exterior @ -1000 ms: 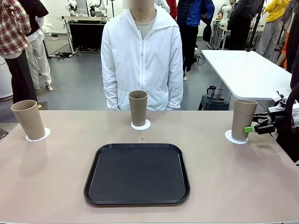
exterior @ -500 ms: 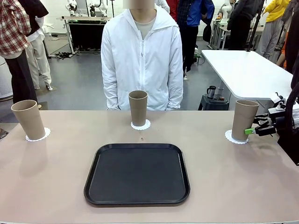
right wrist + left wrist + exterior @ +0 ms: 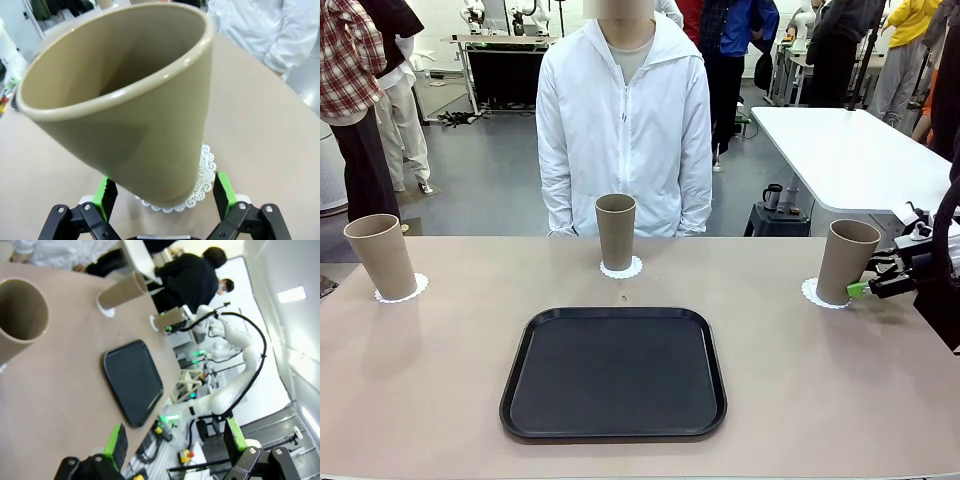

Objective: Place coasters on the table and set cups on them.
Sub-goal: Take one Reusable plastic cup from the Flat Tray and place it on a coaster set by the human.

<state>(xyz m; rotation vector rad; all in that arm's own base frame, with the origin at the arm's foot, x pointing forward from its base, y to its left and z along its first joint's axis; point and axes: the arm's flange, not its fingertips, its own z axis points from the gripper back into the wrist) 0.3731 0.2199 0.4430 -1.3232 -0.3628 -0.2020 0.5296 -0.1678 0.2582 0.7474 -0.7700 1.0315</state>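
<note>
With my right gripper (image 3: 162, 192) spread beside the right cup (image 3: 845, 260), I see all cups on coasters (image 3: 621, 268); left gripper (image 3: 175, 442) spread too.

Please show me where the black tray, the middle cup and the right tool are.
black tray (image 3: 613, 372): front view, flat centre.
middle cup (image 3: 615, 232): front view, side wall.
right tool (image 3: 162, 192): right wrist view, between its fingertips.

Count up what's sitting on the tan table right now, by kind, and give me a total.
Tan tumbler cups: 3, left, middle, right
White paper doily coasters: 3, left, middle, right
Black tray: 1
Total: 7
</note>
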